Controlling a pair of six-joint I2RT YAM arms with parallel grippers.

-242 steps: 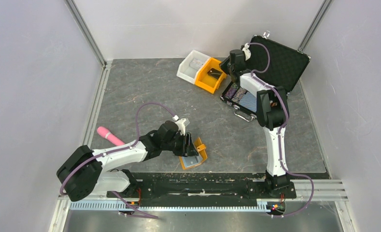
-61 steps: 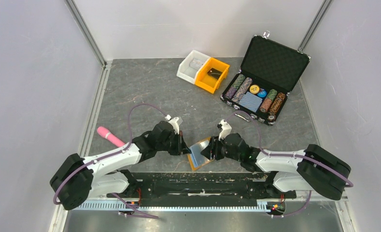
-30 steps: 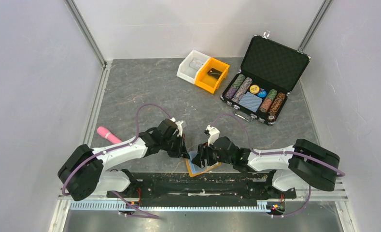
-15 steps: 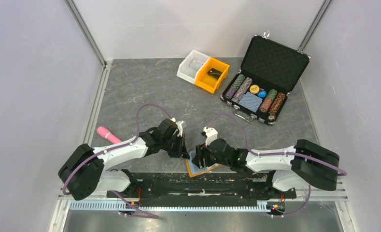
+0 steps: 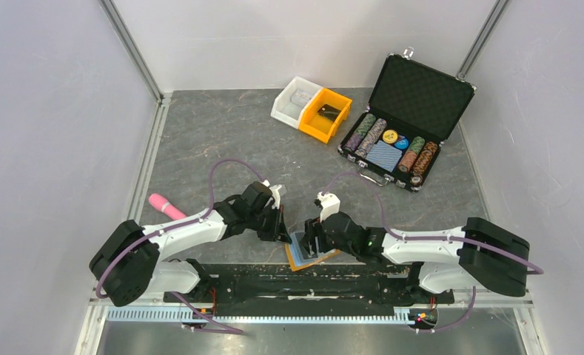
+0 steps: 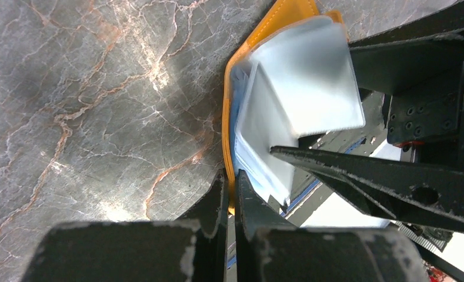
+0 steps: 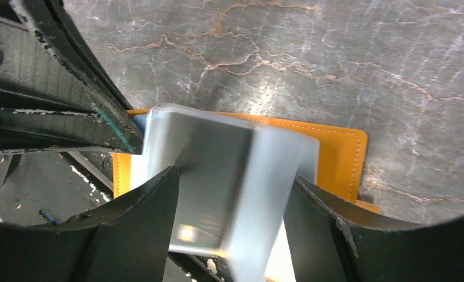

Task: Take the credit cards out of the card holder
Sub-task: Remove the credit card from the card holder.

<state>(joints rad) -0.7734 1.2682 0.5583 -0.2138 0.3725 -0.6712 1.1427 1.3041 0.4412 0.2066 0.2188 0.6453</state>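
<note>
The card holder lies open at the table's near edge, orange outside with light blue panels. In the left wrist view its orange edge runs into my left gripper, which is shut on it. Clear plastic sleeve pages stand up out of the holder. My right gripper is open. Its two fingers straddle those blurred pages without clearly clamping them. The right gripper hangs over the holder. My left gripper sits just left of the holder.
A pink object lies at the left. A white bin and an orange bin stand at the back. An open black chip case is at the back right. The black base rail runs just below the holder.
The right arm came from the chip case to the holder and set its fingers around the raised sleeve pages. In the last half second it shifted slightly right. The left gripper closed on the holder's edge.
</note>
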